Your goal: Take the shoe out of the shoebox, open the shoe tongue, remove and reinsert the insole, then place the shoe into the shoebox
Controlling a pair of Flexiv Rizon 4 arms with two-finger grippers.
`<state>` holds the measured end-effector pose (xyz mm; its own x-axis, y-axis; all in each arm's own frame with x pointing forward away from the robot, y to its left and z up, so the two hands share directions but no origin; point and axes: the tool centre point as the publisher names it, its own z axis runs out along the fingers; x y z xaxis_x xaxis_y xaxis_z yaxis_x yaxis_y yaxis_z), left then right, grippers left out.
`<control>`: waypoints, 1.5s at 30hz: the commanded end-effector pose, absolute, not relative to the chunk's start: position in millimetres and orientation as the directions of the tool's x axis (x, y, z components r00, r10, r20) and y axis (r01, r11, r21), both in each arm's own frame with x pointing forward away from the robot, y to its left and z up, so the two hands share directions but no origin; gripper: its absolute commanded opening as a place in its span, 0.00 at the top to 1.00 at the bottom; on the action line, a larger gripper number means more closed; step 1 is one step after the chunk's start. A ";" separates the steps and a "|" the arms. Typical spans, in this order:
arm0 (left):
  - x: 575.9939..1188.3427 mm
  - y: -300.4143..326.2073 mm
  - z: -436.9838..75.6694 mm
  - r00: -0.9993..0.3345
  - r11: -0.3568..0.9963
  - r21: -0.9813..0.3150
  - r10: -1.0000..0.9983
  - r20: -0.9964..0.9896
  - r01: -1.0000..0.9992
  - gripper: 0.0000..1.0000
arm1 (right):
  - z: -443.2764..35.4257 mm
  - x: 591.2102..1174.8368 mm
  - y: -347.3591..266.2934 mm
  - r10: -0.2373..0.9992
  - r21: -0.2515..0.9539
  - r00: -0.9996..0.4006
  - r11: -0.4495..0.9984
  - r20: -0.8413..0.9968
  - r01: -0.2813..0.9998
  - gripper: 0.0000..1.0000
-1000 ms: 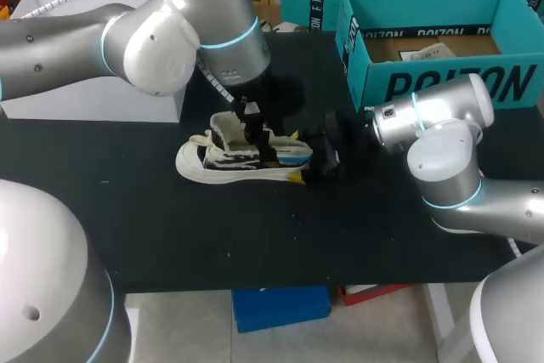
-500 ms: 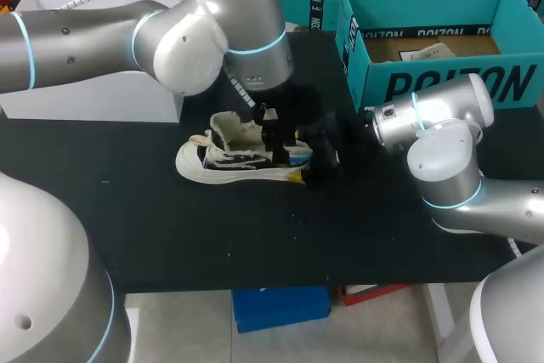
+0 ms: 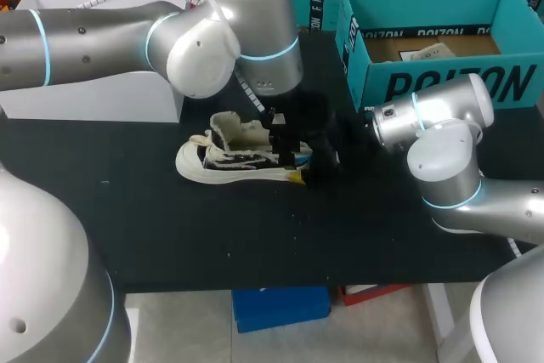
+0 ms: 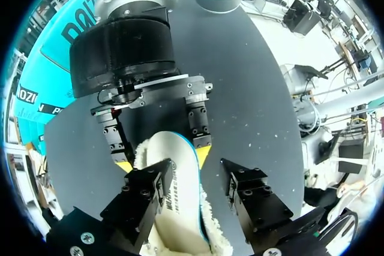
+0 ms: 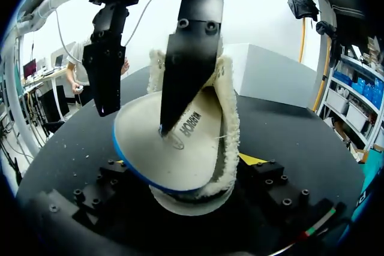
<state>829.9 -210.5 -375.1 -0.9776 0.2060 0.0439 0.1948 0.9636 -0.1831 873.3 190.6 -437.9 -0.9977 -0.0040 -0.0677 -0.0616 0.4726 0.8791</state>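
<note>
A white low shoe point(image 3: 229, 157) with fuzzy lining lies on the black table point(image 3: 170, 235), its heel toward my right arm. My right gripper point(image 3: 310, 163) is shut on the heel, its yellow tips on either side of it point(image 4: 202, 155). The white insole point(image 5: 174, 148) with a blue edge tilts up out of the heel opening. My left gripper point(image 3: 276, 125) hangs over that end, open. One of its black fingers point(image 5: 192, 58) rests on the insole's top face. The other finger point(image 5: 105, 58) stands clear of the insole's blue side.
The open teal shoebox point(image 3: 442, 82) stands at the back right, with paper inside. A second teal box point(image 3: 310, 6) sits behind it to the left, and a white block point(image 3: 93, 99) stands at the back left. The right arm's elbow point(image 3: 446, 167) hangs over the table's right.
My left arm has swung right, from over the shoe's middle to its heel end, and its fingers have drawn closer together. The right arm and the shoe have kept still.
</note>
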 end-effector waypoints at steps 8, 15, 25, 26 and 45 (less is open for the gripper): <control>838.8 -213.3 -382.3 -0.980 0.966 -0.182 0.194 0.048 0.183 0.69 | -440.2 874.6 190.4 -0.004 0.879 -0.998 0.473 -0.066 -0.060 1.00; 840.5 -211.3 -380.6 -0.983 0.967 -0.188 0.179 0.038 0.169 1.00 | -440.2 874.6 190.4 -0.004 0.879 -0.998 0.473 -0.066 -0.060 1.00; 836.0 -208.9 -373.8 -0.979 0.960 -0.221 0.193 0.066 0.175 1.00 | -440.2 874.6 190.4 -0.004 0.879 -0.998 0.473 -0.066 -0.060 1.00; 835.1 -208.1 -371.5 -0.978 0.957 -0.232 0.196 0.073 0.174 1.00 | -440.2 874.6 190.4 -0.004 0.879 -0.998 0.473 -0.066 -0.060 1.00; 808.5 -204.5 -277.9 -0.933 0.866 -0.455 0.314 0.175 0.207 1.00 | -440.2 874.6 190.4 -0.004 0.879 -0.998 0.473 -0.066 -0.060 1.00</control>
